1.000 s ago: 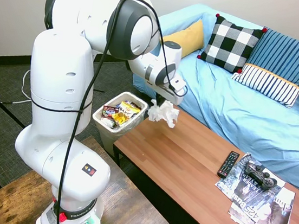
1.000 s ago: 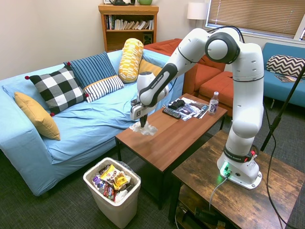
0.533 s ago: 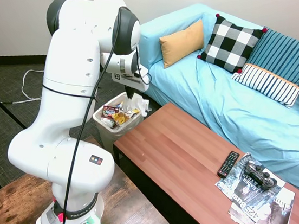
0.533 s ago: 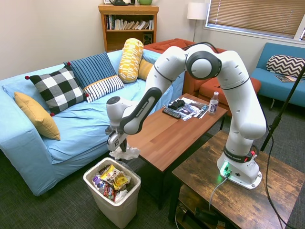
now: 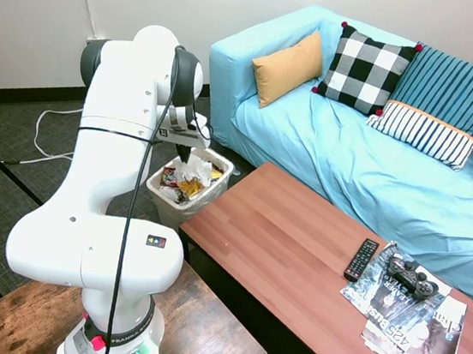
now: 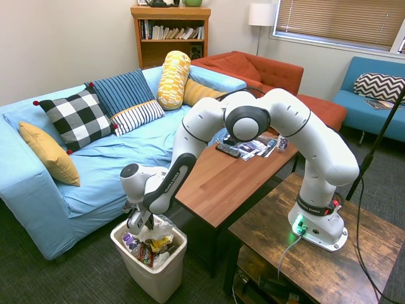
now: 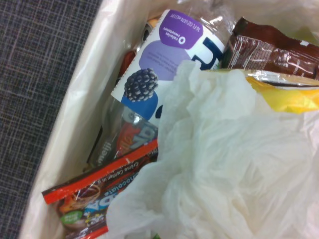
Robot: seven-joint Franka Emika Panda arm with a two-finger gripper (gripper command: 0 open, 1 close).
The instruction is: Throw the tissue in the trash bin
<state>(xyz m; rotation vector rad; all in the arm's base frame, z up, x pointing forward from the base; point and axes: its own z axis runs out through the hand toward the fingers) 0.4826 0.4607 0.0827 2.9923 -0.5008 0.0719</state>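
White crumpled paper, the tissue (image 5: 196, 170), sits right at the mouth of the trash bin (image 5: 162, 195), directly under the gripper (image 5: 184, 150); in the second exterior view the tissue (image 6: 156, 229) lies on top of the wrappers inside the bin (image 6: 166, 273), with the gripper (image 6: 137, 221) just above it. Neither exterior view resolves the fingers well enough, so I cannot tell whether the hand grips the tissue or has let go. Judgement on progress: the carry looks done, since the tissue is over and apparently partly inside the bin; what is left is release, if not yet made, and lifting the arm clear. The wrist view shows the tissue (image 7: 224, 164) filling most of the frame, resting on the rubbish against the clear liner (image 7: 75, 119). Legible print is sparse. A bottle (image 7: 164, 74) with a purple and dark blue label carries a blackberry picture and small white text, partly readable as a fluid-ounce figure, no brand name clear. A red-edged wrapper (image 7: 99, 194) has sideways lettering that seems to begin "Chocolate", the rest blurred. A brown wrapper (image 7: 269, 47) and a yellow one (image 7: 289, 92) show no readable words.
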